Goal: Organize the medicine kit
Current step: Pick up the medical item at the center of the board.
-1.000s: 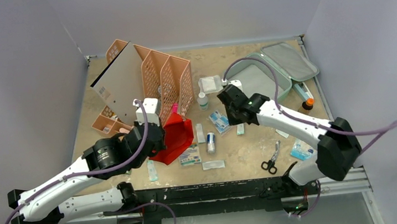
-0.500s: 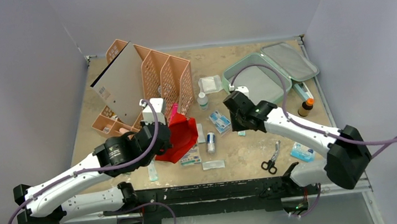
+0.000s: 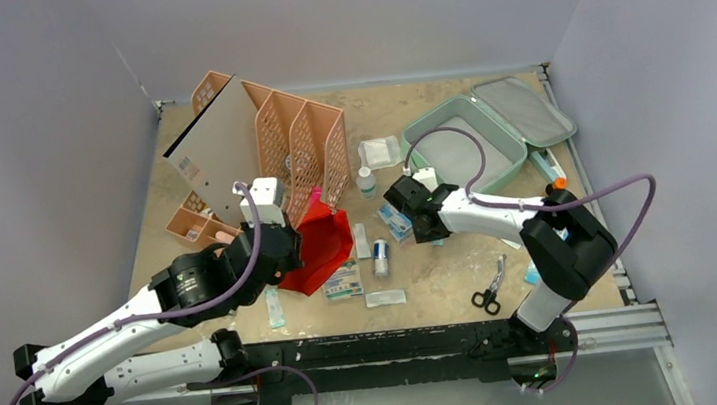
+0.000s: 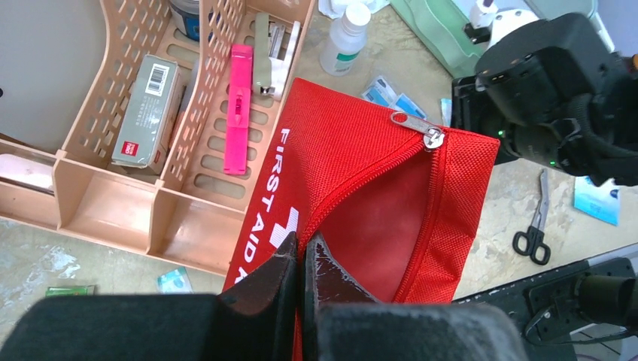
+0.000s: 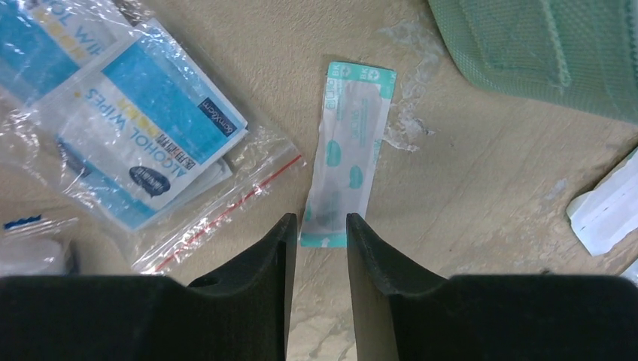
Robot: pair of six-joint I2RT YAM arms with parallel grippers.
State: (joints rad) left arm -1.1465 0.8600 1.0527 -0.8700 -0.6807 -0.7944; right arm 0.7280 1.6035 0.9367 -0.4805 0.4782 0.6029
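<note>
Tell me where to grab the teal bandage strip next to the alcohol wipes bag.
Pinch the bandage strip across its narrow width at the near end, coming straight down from above. It lies flat on the table, with both long edges free, clear of the wipes bag. The right end effector is open with its fingers either side of that end.

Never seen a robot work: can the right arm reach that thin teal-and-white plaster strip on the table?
Probably yes: the right gripper hangs just over the thin teal-and-white plaster strip, jaws parted, and nothing lies on it.
</note>
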